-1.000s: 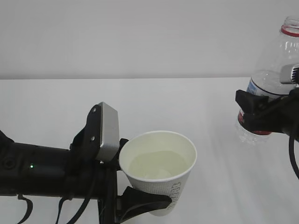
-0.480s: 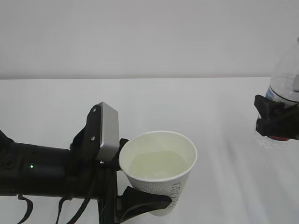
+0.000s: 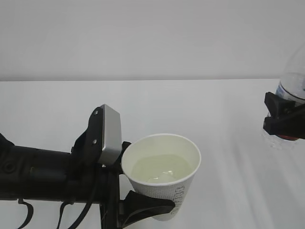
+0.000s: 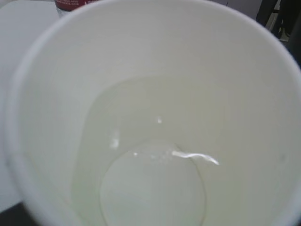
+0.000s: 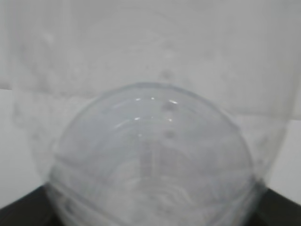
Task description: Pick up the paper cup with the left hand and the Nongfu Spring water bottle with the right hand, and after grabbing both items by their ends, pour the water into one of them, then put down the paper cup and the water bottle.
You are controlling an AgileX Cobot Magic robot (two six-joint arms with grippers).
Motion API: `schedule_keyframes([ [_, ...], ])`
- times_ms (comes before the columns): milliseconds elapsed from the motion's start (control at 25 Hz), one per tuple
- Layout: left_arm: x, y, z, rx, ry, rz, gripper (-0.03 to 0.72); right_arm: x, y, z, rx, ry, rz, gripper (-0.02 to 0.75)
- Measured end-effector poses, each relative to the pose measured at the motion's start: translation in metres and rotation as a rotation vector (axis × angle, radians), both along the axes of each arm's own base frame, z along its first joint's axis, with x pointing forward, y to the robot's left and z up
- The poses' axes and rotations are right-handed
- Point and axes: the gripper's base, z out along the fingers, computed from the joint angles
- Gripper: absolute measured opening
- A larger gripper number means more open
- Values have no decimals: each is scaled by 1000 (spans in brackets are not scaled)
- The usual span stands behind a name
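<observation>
The paper cup (image 3: 164, 183) stands upright at the bottom centre of the exterior view, a pale pool of water (image 3: 162, 169) inside it. My left gripper (image 3: 150, 177) is shut on the cup, one black finger behind it and one in front. In the left wrist view the cup's inside (image 4: 235, 94) fills the frame, with the water (image 4: 150, 160) at the bottom and one dark fingertip at the lower left corner. At the right edge, my right gripper (image 3: 285, 119) is shut on the upright Nongfu Spring water bottle (image 3: 293, 81). The clear bottle (image 5: 150, 155) fills the right wrist view, dark fingers (image 5: 19, 212) at the lower corners.
A white table (image 3: 214, 109) runs back to a plain pale wall (image 3: 143, 33). My left arm (image 3: 38, 174) lies along the lower left, its silver-grey plate (image 3: 110, 136) beside the cup. A strip of the bottle's red label (image 4: 70, 4) shows past the cup's rim.
My right gripper has carried the bottle to the right, so only part of it remains at the edge of the exterior view. The left arm and the cup have stayed still.
</observation>
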Motion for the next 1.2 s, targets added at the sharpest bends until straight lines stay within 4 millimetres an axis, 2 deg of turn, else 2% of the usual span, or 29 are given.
schedule_keyframes([
  [440,0,0,0,-1,0,1,498,15,1,-29,-10,28,-32,482],
  [880,0,0,0,-1,0,1,498,38,6,-36,3,15,-46,482],
  [1200,0,0,0,-2,1,3,498,46,8,-56,9,47,-59,482],
])
